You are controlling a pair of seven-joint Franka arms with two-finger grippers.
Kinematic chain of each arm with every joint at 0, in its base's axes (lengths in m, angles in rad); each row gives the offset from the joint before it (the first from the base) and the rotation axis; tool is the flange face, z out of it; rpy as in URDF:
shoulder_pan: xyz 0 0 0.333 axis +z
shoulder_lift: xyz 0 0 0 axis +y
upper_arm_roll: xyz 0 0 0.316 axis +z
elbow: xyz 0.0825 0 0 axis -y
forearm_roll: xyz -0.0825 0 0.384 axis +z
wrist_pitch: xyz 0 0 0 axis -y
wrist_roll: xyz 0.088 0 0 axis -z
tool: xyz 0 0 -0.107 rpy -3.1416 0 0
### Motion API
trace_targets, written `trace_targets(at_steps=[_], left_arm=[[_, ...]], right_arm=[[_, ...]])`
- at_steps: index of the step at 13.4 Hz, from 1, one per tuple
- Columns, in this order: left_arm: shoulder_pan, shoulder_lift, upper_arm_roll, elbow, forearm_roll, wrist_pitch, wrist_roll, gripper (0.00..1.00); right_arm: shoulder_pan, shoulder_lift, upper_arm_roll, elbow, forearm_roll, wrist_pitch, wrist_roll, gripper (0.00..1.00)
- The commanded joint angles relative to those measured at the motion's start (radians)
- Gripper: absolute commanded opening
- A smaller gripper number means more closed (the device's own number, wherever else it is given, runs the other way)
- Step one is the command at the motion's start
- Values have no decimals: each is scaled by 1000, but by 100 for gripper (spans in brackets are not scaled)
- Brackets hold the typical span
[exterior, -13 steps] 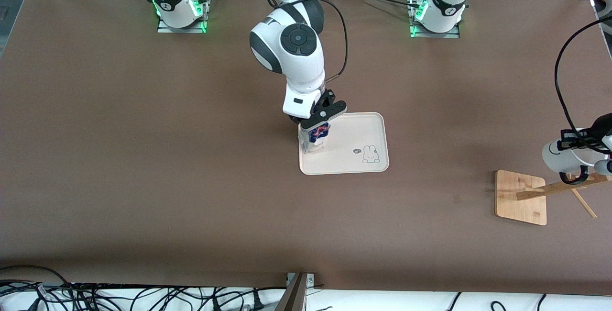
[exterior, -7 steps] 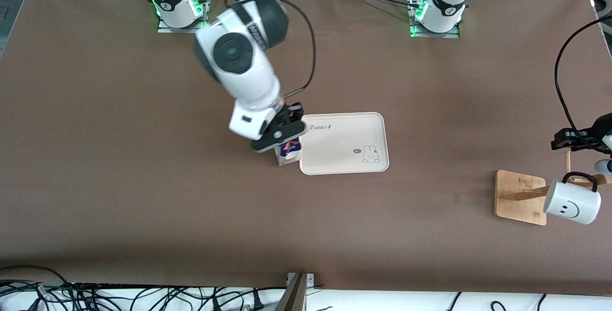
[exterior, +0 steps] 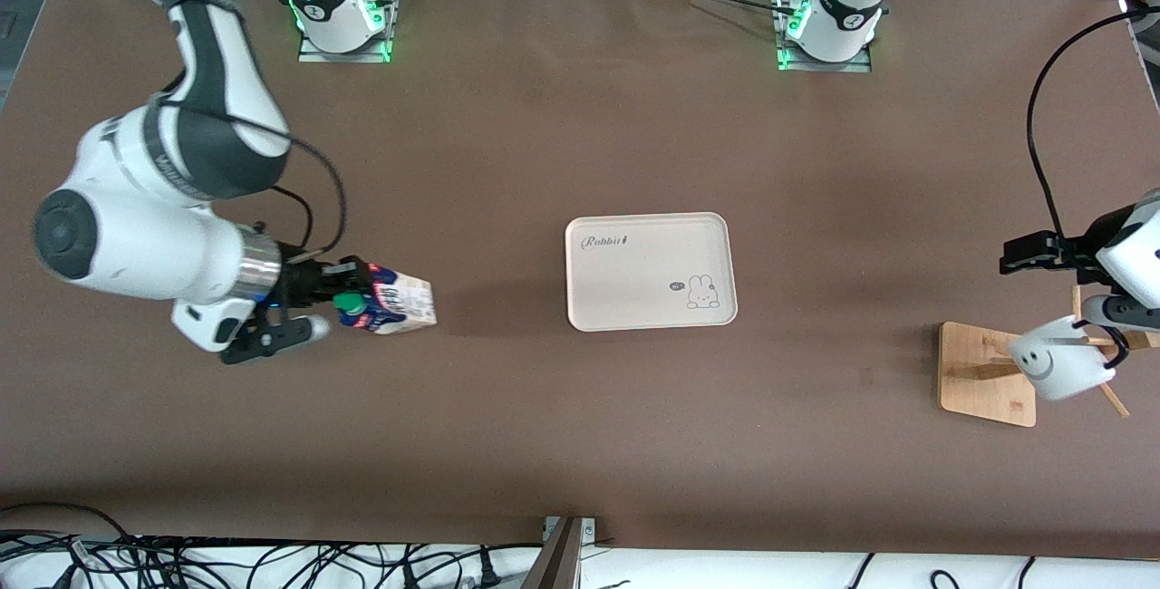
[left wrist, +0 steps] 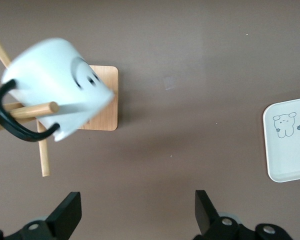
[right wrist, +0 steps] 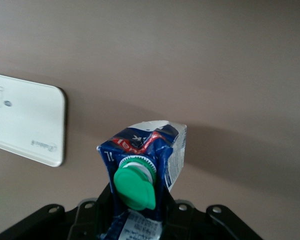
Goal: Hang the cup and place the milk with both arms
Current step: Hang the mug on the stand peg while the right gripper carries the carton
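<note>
Brown tabletop (exterior: 544, 426) w/ the cream tray (exterior: 649, 271) mid-table as my ref point. My right gripper (exterior: 333, 297) is clamped on the milk (exterior: 390, 301), well off the tray toward the right arm's end. Carton is tipped on its side, green cap (exterior: 345, 304) pointing back at my wrist, base pointing toward the tray. Right wrist cam: milk (right wrist: 142, 172) sits between my fingers, cap (right wrist: 135, 187) facing the lens, tray (right wrist: 25, 120) corner in shot, apart from the carton. The carton hangs well above the table.

Tray carries only its printed rabbit (exterior: 700, 291) & lettering.

My left gripper (exterior: 1042, 254) is toward the left arm's end from the tray, above the wooden rack (exterior: 986, 373), jaws spread wide, gripping nothing. Left wrist cam: both fingertips (left wrist: 65, 215) stand apart w/ bare table between them. Cup (exterior: 1056, 358) hangs on a rack peg, tilted, smiley showing. Wrist cam confirms: cup (left wrist: 57, 85) w/ black handle (left wrist: 17, 125) looped over the peg (left wrist: 27, 110), rack (left wrist: 104, 100) base beneath it. Cup is clear of my left fingers.
</note>
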Motion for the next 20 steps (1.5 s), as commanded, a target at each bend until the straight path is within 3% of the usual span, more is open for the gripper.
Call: trace_targets(at_steps=[1, 4, 6, 8, 10, 12, 13, 15, 17, 20], left_arm=[[-5, -21, -34, 4, -5, -33, -34, 100], [-5, -63, -40, 12, -7, -72, -30, 100], [-5, -96, -62, 4, -7, -67, -22, 100], [-23, -145, -39, -48, -20, -61, -22, 100], [-107, -221, 74, -142, -83, -11, -22, 100], [-202, -377, 195, -365, -91, 116, -22, 100], [-233, -440, 216, -445, -89, 155, -31, 100], [-287, -508, 262, -522, -89, 157, -56, 100], [-340, -509, 322, -518, -89, 151, -89, 100], [-342, -489, 320, -492, -91, 116, -128, 100]], right_arm=[[-26, -38, -50, -101, 21, -5, -77, 35], [-25, -64, -110, -205, 10, 41, -91, 36], [-23, -93, -118, -274, -22, 90, -90, 37], [-22, -96, -116, -314, -51, 141, -85, 37], [-20, -96, -118, -321, -58, 147, -76, 37], [-19, -96, -118, -333, -64, 161, -75, 37], [-19, -96, -118, -339, -65, 169, -75, 41], [-19, -96, -118, -339, -64, 169, -72, 68], [-19, -96, -118, -335, -64, 164, -53, 78], [-19, -98, -118, -330, -64, 158, -52, 91]])
